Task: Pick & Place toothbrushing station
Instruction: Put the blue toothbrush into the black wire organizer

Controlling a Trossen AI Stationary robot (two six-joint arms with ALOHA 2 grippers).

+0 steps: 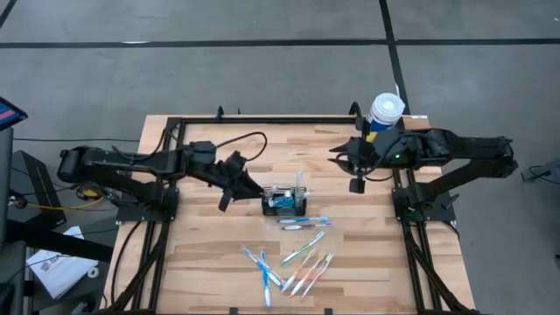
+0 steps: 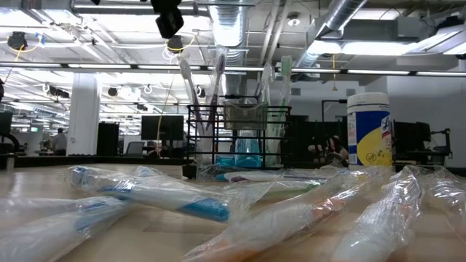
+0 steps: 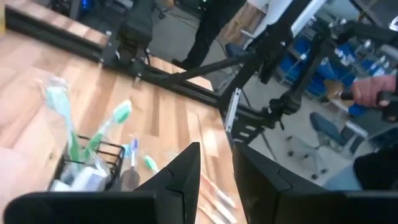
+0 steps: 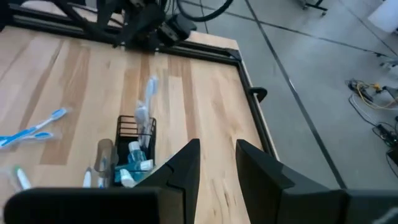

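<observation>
The toothbrushing station [image 1: 285, 201] stands near the middle of the wooden table [image 1: 210, 262], upright, and it is partly filled: several toothbrushes stand in its compartments, heads up, with a blue-and-white tube low inside. A good share of the job looks left, since many wrapped toothbrushes [image 1: 293, 262] lie loose on the boards toward 6 o'clock of the caddy, two of them just beside its near edge, the rest fanned out farther off.

Neither arm carries anything. The left gripper [image 1: 229, 197] hangs above the table at about 9 o'clock of the caddy, near it, and its wrist view shows its fingers [image 3: 186, 171] slightly parted with only a narrow gap and nothing between them. The right gripper [image 1: 357, 181] hangs at roughly 2 o'clock of the caddy, farther off, its fingers [image 4: 186, 165] likewise a little apart and empty. My guess is that each is between picks, though which arm goes next cannot be told.

The table is pale planked wood inside a black metal frame. A white tub [image 1: 385, 109] with a yellow-blue label stands at the far right corner, at 1 o'clock of the caddy. Around the table is grey floor with dark lines. The low view looks into a big open workshop with ceiling ducts, strip lights and monitors; a person's hand [image 3: 373, 92], blurred, shows in the left wrist view beyond the table
</observation>
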